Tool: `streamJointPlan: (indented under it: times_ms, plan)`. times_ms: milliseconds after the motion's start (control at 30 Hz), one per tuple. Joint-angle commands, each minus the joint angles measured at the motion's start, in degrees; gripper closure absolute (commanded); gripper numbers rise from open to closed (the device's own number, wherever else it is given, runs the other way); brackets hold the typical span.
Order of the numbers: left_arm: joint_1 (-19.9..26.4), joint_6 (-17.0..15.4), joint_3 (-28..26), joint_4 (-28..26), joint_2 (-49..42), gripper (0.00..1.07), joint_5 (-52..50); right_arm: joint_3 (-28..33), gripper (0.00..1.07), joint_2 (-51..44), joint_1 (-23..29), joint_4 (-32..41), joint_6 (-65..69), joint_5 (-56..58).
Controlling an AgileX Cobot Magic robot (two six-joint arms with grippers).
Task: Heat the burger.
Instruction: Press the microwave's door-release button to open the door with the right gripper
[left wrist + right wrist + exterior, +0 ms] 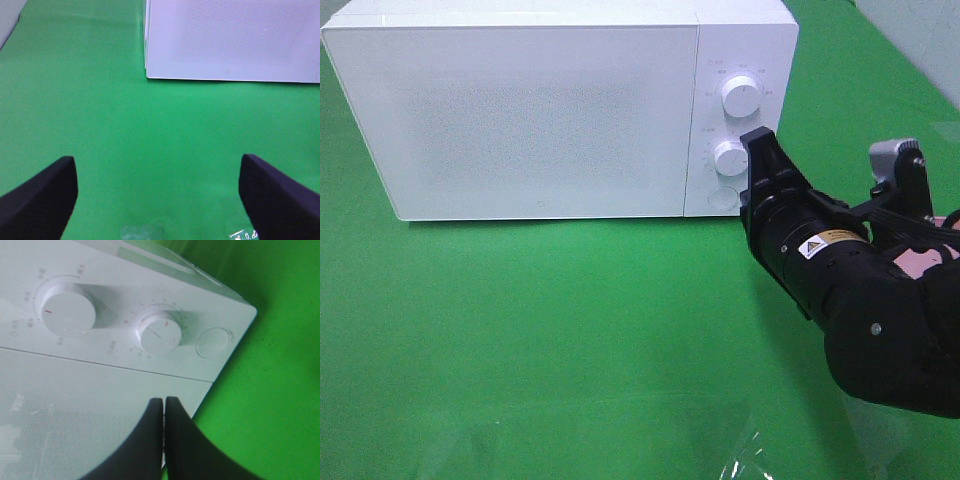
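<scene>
Microwave [520, 110] rearward on table [570, 330], right pincer [164, 401] near knobs [731, 157]

The desk [570, 330] is bright green and evenly lit. Beyond its far right corner lies a pale gridded surface [920, 40].

Left claw [157, 165] spread wide over green cloth [125, 120], white microwave [230, 40] ahead

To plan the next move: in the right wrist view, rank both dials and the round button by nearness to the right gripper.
1. Lower dial, facing the right gripper; round button, beside it: too close to call.
2. Upper dial, far side.
</scene>
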Motion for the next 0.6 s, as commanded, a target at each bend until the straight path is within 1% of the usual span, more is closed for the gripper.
streamJointPlan:
  times_ms: [33, 233, 533, 600]
  plan:
    - [0.17, -0.23, 0.17, -0.17, -1.20, 0.26, -0.63, -0.29, 1.07, -0.06, 0.11, -0.11, 5.33, 4.24]
    - [0.17, -0.23, 0.17, -0.17, -1.20, 0.26, -0.63, -0.29, 1.07, -0.06, 0.11, -0.34, 13.01, 8.19]
    - [0.17, -0.23, 0.17, -0.17, -1.20, 0.26, -0.63, -0.29, 1.07, -0.06, -0.06, -0.29, 13.92, 8.25]
    - [0.17, -0.23, 0.17, -0.17, -1.20, 0.26, -0.63, -0.34, 1.07, -0.06, -2.23, -1.43, 14.90, 8.82]
